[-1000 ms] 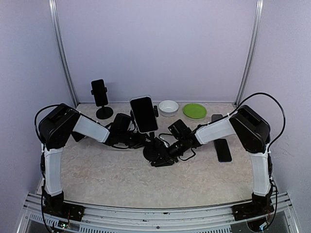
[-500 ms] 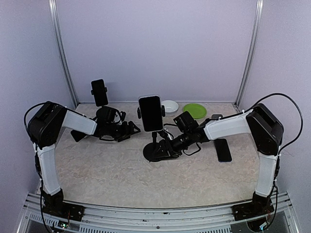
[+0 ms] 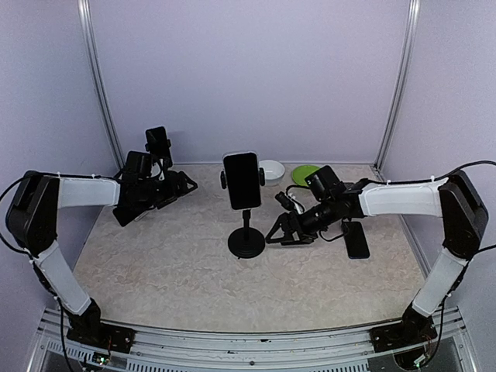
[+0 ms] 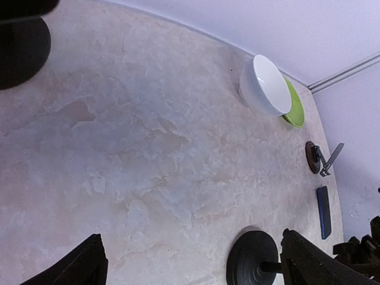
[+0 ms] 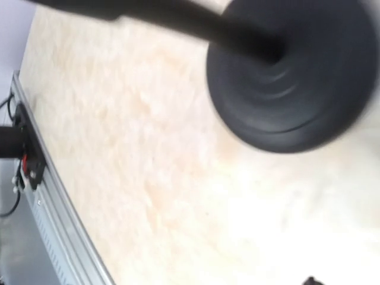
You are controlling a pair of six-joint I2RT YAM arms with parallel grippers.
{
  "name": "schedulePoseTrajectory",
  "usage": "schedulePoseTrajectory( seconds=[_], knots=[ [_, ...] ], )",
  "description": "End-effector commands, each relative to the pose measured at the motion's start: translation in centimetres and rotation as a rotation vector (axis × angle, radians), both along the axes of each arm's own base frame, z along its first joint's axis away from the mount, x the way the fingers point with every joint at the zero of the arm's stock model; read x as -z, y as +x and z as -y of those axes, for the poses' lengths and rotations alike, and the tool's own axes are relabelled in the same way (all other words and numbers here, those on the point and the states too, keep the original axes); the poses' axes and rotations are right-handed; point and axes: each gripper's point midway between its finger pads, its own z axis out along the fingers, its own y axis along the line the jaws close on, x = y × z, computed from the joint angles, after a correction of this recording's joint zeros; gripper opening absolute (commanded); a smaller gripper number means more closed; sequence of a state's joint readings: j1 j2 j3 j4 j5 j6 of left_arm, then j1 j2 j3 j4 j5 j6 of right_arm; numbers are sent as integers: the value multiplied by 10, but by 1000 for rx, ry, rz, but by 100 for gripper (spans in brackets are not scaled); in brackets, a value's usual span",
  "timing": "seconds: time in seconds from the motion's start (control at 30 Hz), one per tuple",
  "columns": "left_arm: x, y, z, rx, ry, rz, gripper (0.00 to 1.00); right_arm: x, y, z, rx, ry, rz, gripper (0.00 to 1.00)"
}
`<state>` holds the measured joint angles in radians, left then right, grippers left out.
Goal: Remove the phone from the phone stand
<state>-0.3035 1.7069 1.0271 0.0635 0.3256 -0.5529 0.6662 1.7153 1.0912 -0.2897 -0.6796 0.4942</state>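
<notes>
A ribbed aluminium rail (image 3: 232, 345) edges the near side of the surface (image 3: 155, 271), a matt slab of pale beige with cloudy marbling. At its middle is the stand (image 3: 246, 242): a round black disc base with shallow concentric steps, a thin straight stem and a clamp on top. The phone (image 3: 242, 180) sits upright in that clamp, a glossy black rectangle with rounded corners and a pale rim, held at both sides by the cradle's short arms. The right gripper (image 3: 277, 232), black and angular, hangs low just right of the base without touching it; its jaws are spread in a V with nothing between them. Right of it a flat phone (image 3: 356, 240), dark and slim, lies on the surface. The left gripper (image 3: 184, 184) is well to the left of the stand, jaws wide apart and empty; its wrist view shows the dark fingers (image 4: 77, 267) at opposite bottom corners. Farther back are a smooth white bowl (image 3: 269, 170) and, beside it, a thin bright-green plate (image 3: 308, 176). At the back left a rear stand (image 4: 21, 56) with the same black disc base carries a small dark rear phone (image 3: 159, 146). Plain lilac walls (image 3: 248, 77) close the scene
</notes>
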Motion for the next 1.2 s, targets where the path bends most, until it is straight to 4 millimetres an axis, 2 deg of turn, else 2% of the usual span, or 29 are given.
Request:
schedulePoseTrajectory(
  seconds=[0.0, 0.13, 0.27, 0.4, 0.47, 0.6, 0.73, 1.17],
  knots=[
    [-36, -17, -16, -5, 56, 79, 99, -48, 15, 36, 40, 0, 173, 82],
    [-67, -36, -19, -6, 37, 129, 99, -113, 29, 48, 12, 80, 389, 85],
    [-100, -55, -19, -66, 33, 177, 99, -172, 39, 45, -55, 134, 596, 88],
    [-140, -80, -7, -112, 11, 253, 99, -213, 42, 33, -151, 193, 733, 88],
    [-150, -94, 7, -105, 19, 277, 99, -226, 42, 29, -194, 213, 791, 88],
    [-158, -110, 22, -106, 33, 280, 99, -231, 37, 22, -297, 242, 818, 88],
    [-165, -118, 32, -117, 31, 294, 99, -236, 29, 15, -353, 316, 817, 88],
    [-171, -118, 40, -102, 14, 312, 99, -207, 25, -30, -481, 296, 781, 84]
  ],
)
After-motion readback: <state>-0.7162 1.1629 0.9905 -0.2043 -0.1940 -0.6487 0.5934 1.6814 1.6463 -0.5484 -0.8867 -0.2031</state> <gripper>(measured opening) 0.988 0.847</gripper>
